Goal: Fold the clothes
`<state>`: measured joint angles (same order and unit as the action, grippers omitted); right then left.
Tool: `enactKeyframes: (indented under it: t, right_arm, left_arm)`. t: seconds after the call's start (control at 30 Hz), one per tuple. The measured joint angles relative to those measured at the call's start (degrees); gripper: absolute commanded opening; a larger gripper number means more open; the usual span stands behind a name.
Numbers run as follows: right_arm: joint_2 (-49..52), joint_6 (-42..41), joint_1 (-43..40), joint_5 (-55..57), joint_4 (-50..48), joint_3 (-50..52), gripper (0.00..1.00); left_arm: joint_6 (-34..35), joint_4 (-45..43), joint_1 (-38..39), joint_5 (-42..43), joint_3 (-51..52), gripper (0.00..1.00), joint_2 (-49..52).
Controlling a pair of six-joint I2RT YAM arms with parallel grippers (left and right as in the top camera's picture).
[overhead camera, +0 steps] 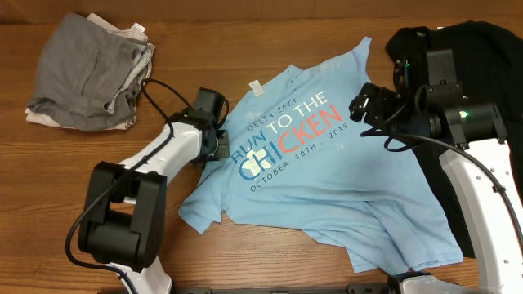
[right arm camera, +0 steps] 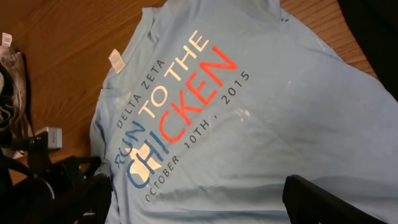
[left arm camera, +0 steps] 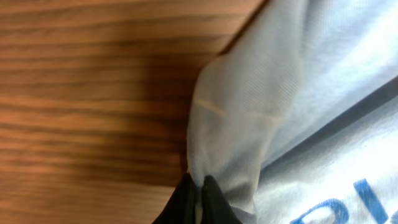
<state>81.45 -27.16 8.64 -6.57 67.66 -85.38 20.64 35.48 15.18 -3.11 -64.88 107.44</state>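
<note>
Pinching the T-shirt (overhead camera: 327,192) edge, left end effector (left arm camera: 198,183) reaches low.

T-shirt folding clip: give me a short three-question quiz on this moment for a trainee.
1. True or false: the left tool is shut on the edge of the T-shirt.
2. What lies at the top left of the overhead view? A) grey garment B) red towel C) white plate
3. Fill in: the right tool is ____ (open or shut).
Key: 1 true; 2 A; 3 open.
</note>
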Motion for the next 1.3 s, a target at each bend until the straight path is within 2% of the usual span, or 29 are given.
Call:
enactKeyframes:
  t: [0.23, 0.43, 0.63, 0.93, 1.07, 1.3]
  right_arm:
    - [0.0, 0.0, 0.0, 0.0, 0.3, 0.0, 0.92]
    - [0.0, 0.0, 0.0, 0.0, 1.2, 0.0, 0.91]
    - [0.0, 0.0, 0.0, -0.5, 3.8, 0.0, 0.85]
    - [0.0, -0.2, 2.4, -4.1, 11.9, 1.4, 0.84]
    - [0.1, -1.7, 8.0, -5.5, 11.7, 7.6, 0.84]
    - [0.4, -7.8, 16.1, -6.8, 2.4, 21.4, 0.84]
  left_arm:
    - [0.0, 15.3, -6.7, -2.5, -13.3, 0.04, 0.7]
    - [-0.2, 21.8, -10.5, -3.4, -25.6, 0.04, 0.7]
    - [-2.0, 23.5, -10.8, -3.8, -29.4, 0.04, 0.7]
    - [-2.6, 24.7, -10.8, -3.8, -38.2, 0.04, 0.7]
    - [-2.6, 24.3, -10.8, -3.8, -39.9, 0.04, 0.7]
    - [-2.6, 24.3, -10.8, -3.8, -40.9, 0.04, 0.7]
